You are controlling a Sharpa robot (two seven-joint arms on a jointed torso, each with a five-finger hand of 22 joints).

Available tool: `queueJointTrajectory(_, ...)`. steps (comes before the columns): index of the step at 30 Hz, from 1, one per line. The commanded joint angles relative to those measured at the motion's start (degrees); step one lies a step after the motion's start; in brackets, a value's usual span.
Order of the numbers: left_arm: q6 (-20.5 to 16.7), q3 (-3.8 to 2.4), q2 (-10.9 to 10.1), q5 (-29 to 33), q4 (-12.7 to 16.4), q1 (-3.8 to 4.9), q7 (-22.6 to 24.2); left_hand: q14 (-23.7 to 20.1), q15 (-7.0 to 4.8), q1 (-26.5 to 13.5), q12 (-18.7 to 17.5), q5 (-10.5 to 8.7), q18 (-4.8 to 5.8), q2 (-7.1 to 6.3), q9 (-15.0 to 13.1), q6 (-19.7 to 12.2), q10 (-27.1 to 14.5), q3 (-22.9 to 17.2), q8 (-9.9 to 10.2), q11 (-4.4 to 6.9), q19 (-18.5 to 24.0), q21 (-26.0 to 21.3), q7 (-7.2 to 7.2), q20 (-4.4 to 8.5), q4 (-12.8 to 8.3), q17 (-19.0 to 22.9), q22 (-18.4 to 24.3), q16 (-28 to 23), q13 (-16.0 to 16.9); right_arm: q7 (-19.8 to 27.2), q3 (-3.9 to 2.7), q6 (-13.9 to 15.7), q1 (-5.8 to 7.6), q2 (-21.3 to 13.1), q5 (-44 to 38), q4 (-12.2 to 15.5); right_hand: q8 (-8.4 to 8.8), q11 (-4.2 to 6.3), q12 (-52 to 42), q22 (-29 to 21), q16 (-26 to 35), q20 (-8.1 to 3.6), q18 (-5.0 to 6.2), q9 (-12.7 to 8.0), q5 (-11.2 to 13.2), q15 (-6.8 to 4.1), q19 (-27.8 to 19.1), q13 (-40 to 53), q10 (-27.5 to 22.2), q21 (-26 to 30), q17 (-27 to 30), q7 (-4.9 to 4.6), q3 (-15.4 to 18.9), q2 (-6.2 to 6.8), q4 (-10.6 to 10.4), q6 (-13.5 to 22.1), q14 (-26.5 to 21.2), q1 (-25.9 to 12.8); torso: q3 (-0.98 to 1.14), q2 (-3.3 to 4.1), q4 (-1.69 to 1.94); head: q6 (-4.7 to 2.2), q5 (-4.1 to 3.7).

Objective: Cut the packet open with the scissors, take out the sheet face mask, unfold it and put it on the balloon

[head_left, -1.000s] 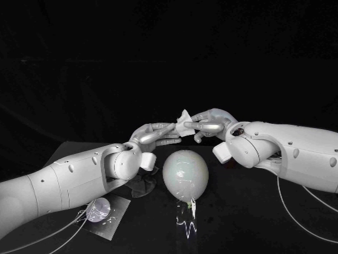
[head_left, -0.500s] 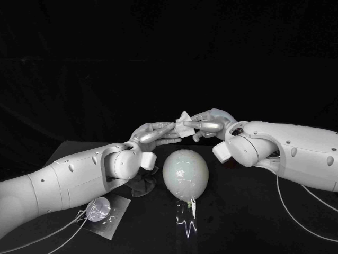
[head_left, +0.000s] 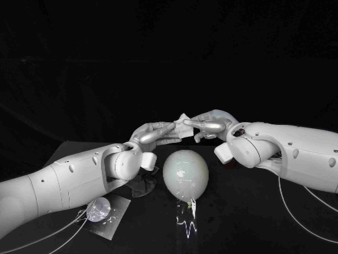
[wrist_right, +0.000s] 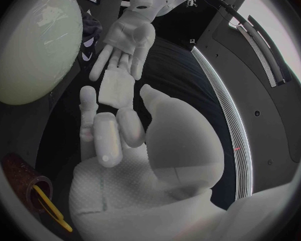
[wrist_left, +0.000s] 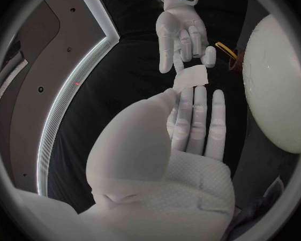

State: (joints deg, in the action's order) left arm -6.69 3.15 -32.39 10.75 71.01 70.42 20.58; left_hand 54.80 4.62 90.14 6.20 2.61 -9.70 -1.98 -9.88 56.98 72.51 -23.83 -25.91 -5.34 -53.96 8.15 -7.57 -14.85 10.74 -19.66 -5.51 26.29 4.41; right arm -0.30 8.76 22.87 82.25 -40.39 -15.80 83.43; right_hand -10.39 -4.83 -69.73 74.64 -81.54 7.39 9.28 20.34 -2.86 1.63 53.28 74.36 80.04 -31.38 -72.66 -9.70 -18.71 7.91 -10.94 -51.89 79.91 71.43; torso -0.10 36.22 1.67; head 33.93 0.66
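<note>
Dim scene, black backdrop (head_left: pixel 169 53). Overhead light catches white arms (head_left: pixel 62 185), folded white sheet mask (head_left: pixel 184 123), pale glossy oval balloon (head_left: pixel 185 173); reflection streak on shiny black table (head_left: pixel 238 222) near balloon. Wrist views bend straight edges.

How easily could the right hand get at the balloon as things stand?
Probably yes: the balloon sits close by the right hand with nothing between. The left hand, not the right, pinches the folded mask.
</note>
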Motion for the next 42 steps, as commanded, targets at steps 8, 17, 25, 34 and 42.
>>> queueJointTrajectory(8,-0.50,-0.09,-0.18,-0.50,0.36,0.06,1.63,0.43,0.05,-1.58,-0.35,0.20,-0.50,-0.66,-3.80,-0.96,0.44,-2.70,-0.94,0.00,0.14,0.69,-0.22,0.53,-1.71,0.20,-0.45,-0.69,0.16,3.22,-0.01,8.26,-0.02,-2.56,-13.99,-1.49,-0.33,0.00,-0.29,-0.09,-0.24,0.43,0.87,0.13,0.00,-0.08,0.33,-0.18,-0.25,0.42,-0.26,0.21,1.79,-0.91,-1.37,-0.17,-0.23,0.60,-0.02,-0.06,0.01,-0.21,0.13)
queueJointTrajectory(17,-0.47,-0.09,-0.32,-0.88,0.57,0.06,1.74,0.46,0.09,-2.49,-0.40,0.20,-0.37,-1.00,-4.81,-1.30,0.46,-4.05,-1.31,-0.05,0.33,1.20,-0.14,0.60,-2.65,0.25,-0.87,-0.87,0.29,3.39,-0.04,12.54,-0.03,-4.78,-25.54,1.44,-1.53,0.48,-1.66,0.04,-0.90,0.38,1.15,0.33,-1.41,-0.48,1.25,0.37,0.29,0.25,-1.05,0.67,0.75,-2.63,0.64,-1.49,0.56,5.46,0.03,0.03,-0.04,-0.18,0.14)
queueJointTrajectory(25,-0.56,-0.09,-0.25,-1.44,0.75,0.06,1.51,0.55,0.04,-3.32,-0.40,0.22,-0.21,-1.41,-5.81,-1.56,0.50,-5.55,-1.56,-0.02,0.69,1.81,-0.30,0.71,-3.86,0.26,-1.42,-0.97,0.47,-0.14,-0.04,11.06,-0.27,-4.27,-31.50,6.40,-2.54,1.09,-6.47,0.58,-2.98,-0.09,1.20,0.27,-3.23,-1.01,2.19,3.87,2.86,-0.38,-4.63,1.38,-0.82,-3.16,2.20,-3.42,3.06,7.31,-0.02,-0.03,-0.01,-0.20,-0.09)
queueJointTrajectory(34,-0.98,-0.09,-0.24,-2.23,0.89,0.06,1.07,0.76,-0.02,-4.29,-0.29,0.23,-0.04,-1.85,-6.83,-1.63,0.65,-7.27,-1.70,0.01,1.03,2.79,-0.51,0.91,-5.26,0.26,-2.24,-1.00,0.74,-5.37,-0.04,10.89,-0.87,-2.17,-32.08,8.06,-2.70,1.39,-8.65,1.08,-3.95,-0.49,1.16,-0.17,-3.67,-1.35,3.11,5.39,4.14,-1.03,-6.23,1.73,-0.22,-2.47,0.15,-4.36,4.32,3.94,-0.04,0.04,0.08,-0.25,-0.31)
queueJointTrajectory(42,-0.87,-0.09,-0.28,-2.62,1.16,0.06,0.97,0.88,-0.04,-5.34,-0.21,0.24,0.11,-2.10,-7.64,-1.69,0.71,-8.46,-1.73,0.00,1.48,3.62,-0.56,1.09,-6.18,0.26,-2.98,-1.02,0.98,-8.63,-0.04,12.42,-1.52,-0.37,-32.91,7.03,-2.42,1.32,-8.64,1.17,-3.92,-0.53,1.12,-0.56,-2.57,-1.33,3.21,5.27,4.11,-1.08,-6.05,1.64,0.82,-1.44,-1.41,-4.12,4.29,2.17,-0.04,0.04,0.04,-0.17,-0.32)
